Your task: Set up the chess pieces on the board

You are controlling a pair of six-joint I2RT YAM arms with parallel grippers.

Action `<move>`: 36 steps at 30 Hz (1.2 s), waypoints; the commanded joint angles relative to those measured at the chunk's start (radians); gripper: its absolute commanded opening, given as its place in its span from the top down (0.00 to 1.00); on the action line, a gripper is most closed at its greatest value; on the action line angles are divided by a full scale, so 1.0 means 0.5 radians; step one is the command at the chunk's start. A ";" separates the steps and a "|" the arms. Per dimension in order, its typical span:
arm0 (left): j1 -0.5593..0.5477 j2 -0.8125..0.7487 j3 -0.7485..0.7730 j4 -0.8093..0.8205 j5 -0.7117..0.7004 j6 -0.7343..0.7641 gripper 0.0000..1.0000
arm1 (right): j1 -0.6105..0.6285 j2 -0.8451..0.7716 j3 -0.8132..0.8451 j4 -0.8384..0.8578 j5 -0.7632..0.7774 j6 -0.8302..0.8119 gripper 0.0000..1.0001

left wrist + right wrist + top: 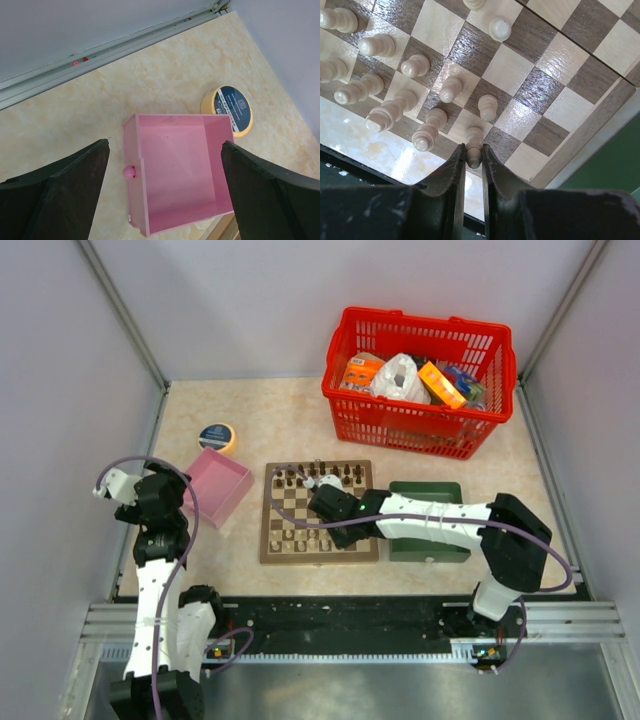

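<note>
Right gripper [473,148] is down low over the board [547,90], and I've got both fingers pinched hard on one pale chess piece [474,137]. It's a slim cream figure, squeezed upright between my pads with no daylight either side. It sits at the board's edge row, close to the corner next to the green tray [615,170]. My fingers hide its foot, so I cannot tell whether it is touching the square. Just beyond my fingertips more pale pieces [487,106] stand on the light and dark squares, bunched off to one side in two loose rows, with one alone farther up the board. From above, my right arm lies stretched across the green tray and over the board's middle. The dark pieces [300,478] are lined along the far edge, and pale ones show on the near-left squares. Over on the other side, my left gripper [164,144] hangs just left of the pink box [131,150] with its fingers spread wide, nothing between them. The box has a little round knob on one wall, and a tape roll [227,107] lies just beside its far corner. A red basket [400,425] full of packets sits at the back of the table [280,420], close behind the board.
</note>
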 commanded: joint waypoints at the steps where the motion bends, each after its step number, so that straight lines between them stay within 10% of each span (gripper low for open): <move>1: 0.013 -0.018 -0.004 0.063 -0.022 -0.003 0.01 | 0.024 0.030 0.099 0.057 0.009 0.007 0.85; 36: 0.013 -0.008 -0.004 0.072 -0.022 0.000 0.01 | 0.028 0.076 0.102 0.079 -0.043 -0.020 0.84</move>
